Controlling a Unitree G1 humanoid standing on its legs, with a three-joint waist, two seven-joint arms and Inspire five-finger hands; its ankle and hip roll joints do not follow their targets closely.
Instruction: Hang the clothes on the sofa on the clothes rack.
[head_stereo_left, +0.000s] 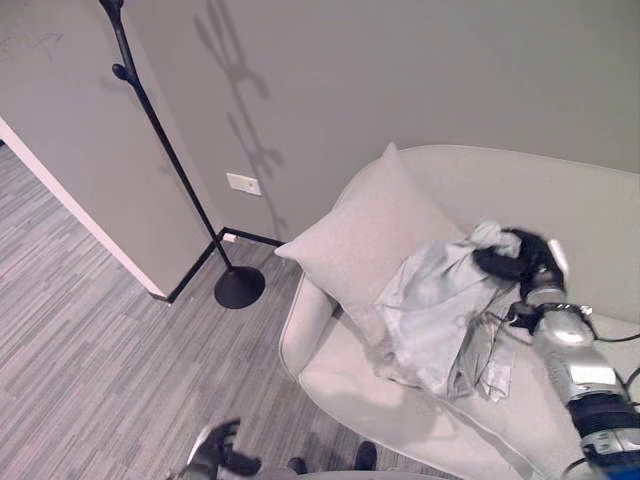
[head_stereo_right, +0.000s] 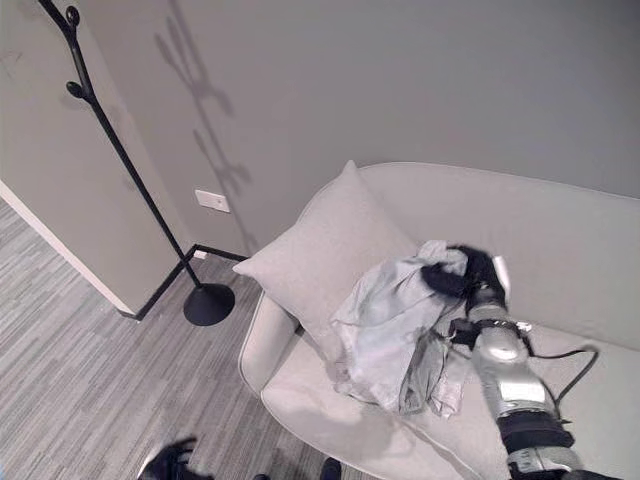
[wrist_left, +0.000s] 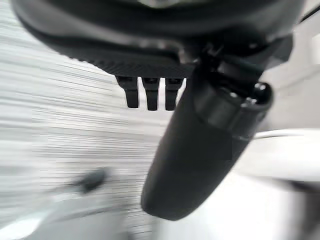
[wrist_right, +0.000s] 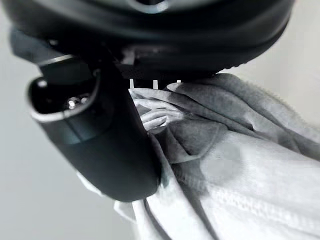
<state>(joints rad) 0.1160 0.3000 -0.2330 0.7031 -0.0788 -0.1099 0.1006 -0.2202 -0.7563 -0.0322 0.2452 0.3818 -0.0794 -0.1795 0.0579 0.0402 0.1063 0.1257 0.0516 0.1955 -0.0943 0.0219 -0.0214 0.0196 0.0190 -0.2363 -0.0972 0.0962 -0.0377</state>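
Note:
A crumpled pale grey garment (head_stereo_left: 440, 310) lies on the off-white sofa (head_stereo_left: 570, 200), partly leaning on a square cushion (head_stereo_left: 370, 240). My right hand (head_stereo_left: 520, 258) is at the garment's upper end, its dark fingers curled into the cloth. The right wrist view shows the thumb (wrist_right: 100, 135) pressed against bunched folds of the garment (wrist_right: 240, 165). The black clothes rack (head_stereo_left: 165, 150) stands to the left by the wall corner on a round base (head_stereo_left: 238, 287). Low beside the sofa's front, my left hand (head_stereo_left: 222, 450) hangs with relaxed fingers, holding nothing.
A beige partition wall (head_stereo_left: 80, 150) juts out just left of the rack. Grey plank floor (head_stereo_left: 90, 350) stretches between the sofa's left arm and the rack's base. A wall socket (head_stereo_left: 243, 184) sits low on the wall behind the rack.

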